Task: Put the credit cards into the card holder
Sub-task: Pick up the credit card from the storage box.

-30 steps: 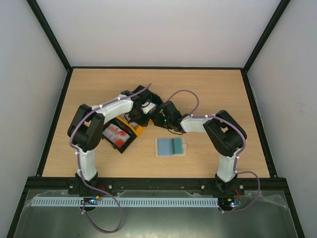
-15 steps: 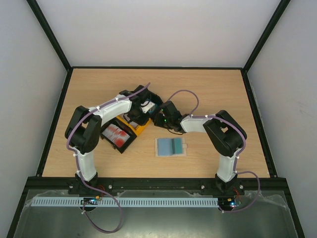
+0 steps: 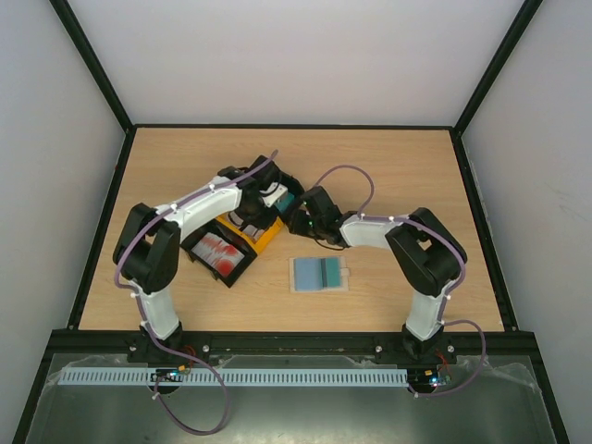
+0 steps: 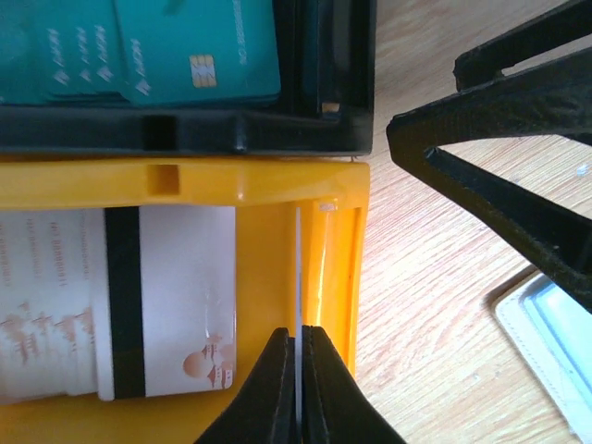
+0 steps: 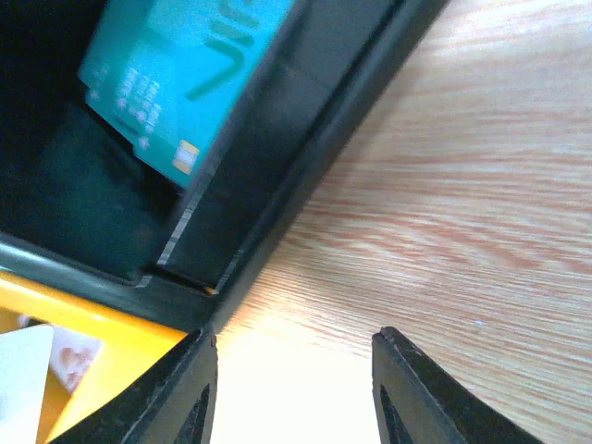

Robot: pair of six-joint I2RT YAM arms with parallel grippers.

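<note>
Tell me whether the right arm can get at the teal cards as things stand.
Probably yes. The right pincer is open beside the black tray, whose top is uncovered over the teal cards; only the tray wall lies between.

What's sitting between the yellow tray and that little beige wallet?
Nothing: only bare wooden table lies between the yellow tray and the wallet. The top view shows it best.
</note>
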